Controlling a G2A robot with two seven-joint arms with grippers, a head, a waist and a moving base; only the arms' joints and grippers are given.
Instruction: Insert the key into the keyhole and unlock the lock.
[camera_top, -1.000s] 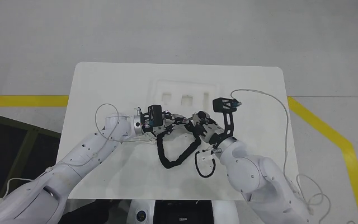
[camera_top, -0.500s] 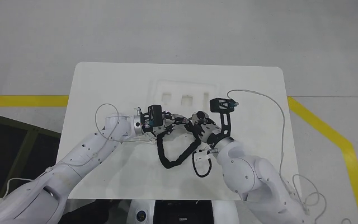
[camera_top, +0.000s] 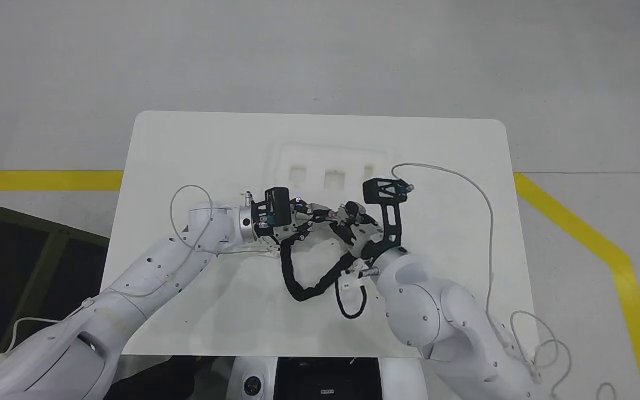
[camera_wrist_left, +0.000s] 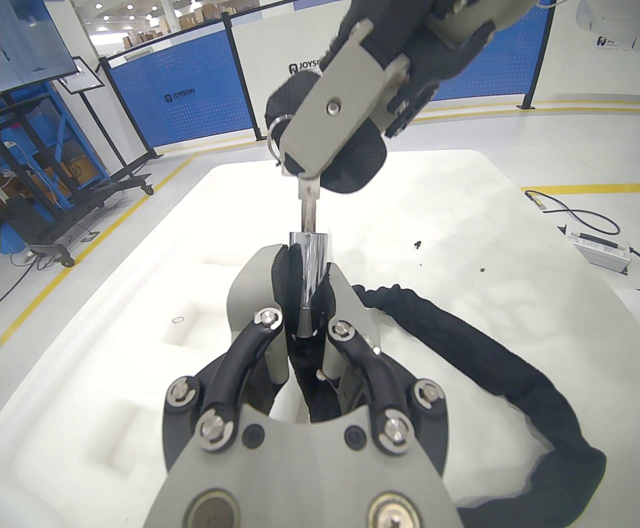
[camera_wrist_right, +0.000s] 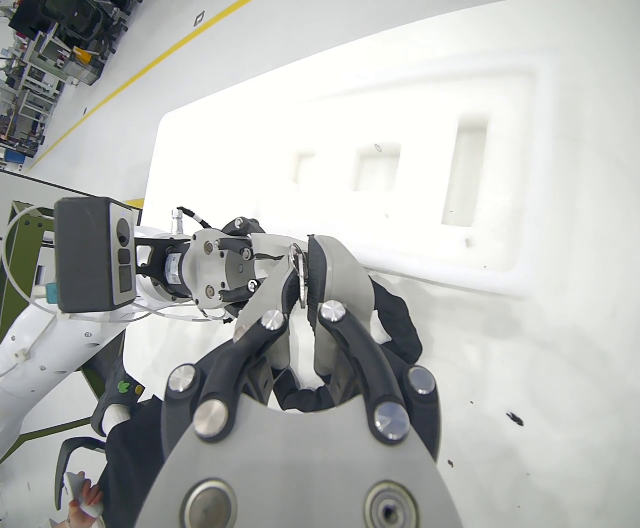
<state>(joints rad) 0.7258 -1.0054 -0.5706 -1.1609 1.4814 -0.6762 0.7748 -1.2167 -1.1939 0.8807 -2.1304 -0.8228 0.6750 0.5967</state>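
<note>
The left jaws squeeze the shiny lock over the tabletop, and the right jaws pinch the key with its tip at the keyhole, so I think it is best to push it straight in, then turn slowly.

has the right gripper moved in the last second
Yes, slightly. In the top view the right gripper with the key has shifted toward the left gripper holding the lock, its wrist camera now nearer the recesses of the foam tray.
</note>
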